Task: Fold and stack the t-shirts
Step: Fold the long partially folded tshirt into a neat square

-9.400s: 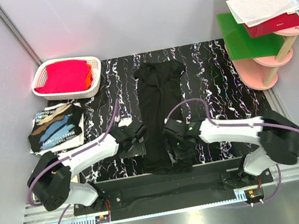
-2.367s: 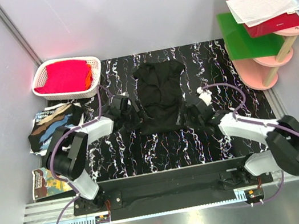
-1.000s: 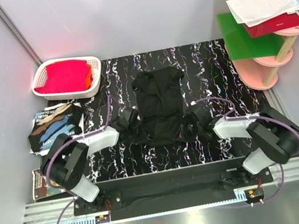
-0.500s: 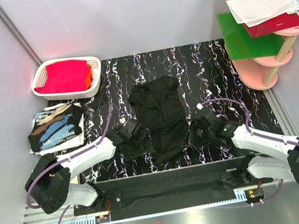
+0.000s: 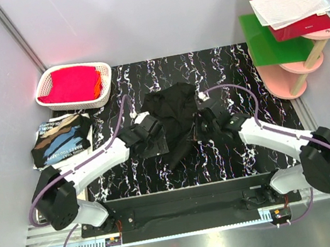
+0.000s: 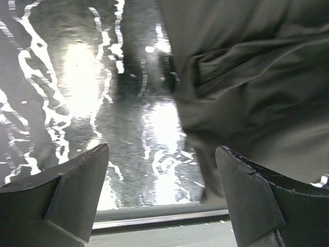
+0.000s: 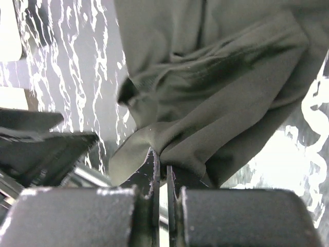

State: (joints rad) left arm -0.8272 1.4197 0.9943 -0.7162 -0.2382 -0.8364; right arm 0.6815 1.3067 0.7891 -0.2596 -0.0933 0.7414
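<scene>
**Limp black shirt heaped mid-table, pinched on one side only**

The black t-shirt (image 5: 175, 114) lies in a rumpled heap in the middle of the table (image 5: 238, 66), between the two arms. It looks like thin, soft knit, light and without any stiffness. I judge it will sag and trail from whatever point lifts it, and a single pinch is likely to twist it into a rope. The best holds are probably a hem or a shoulder seam, one corner per arm.

The right gripper (image 7: 162, 172) is clamped tight on a fold at the shirt's right side. The left gripper (image 6: 162, 154) stands wide apart at the cloth's left side, holding nothing. A folded t-shirt (image 5: 63, 141), print up, lies well apart to the left, near a basket (image 5: 78, 105).

Black on black hides the collar, sleeves and hems. Which part the right fingers hold cannot be told, nor whether a left finger touches the cloth
</scene>
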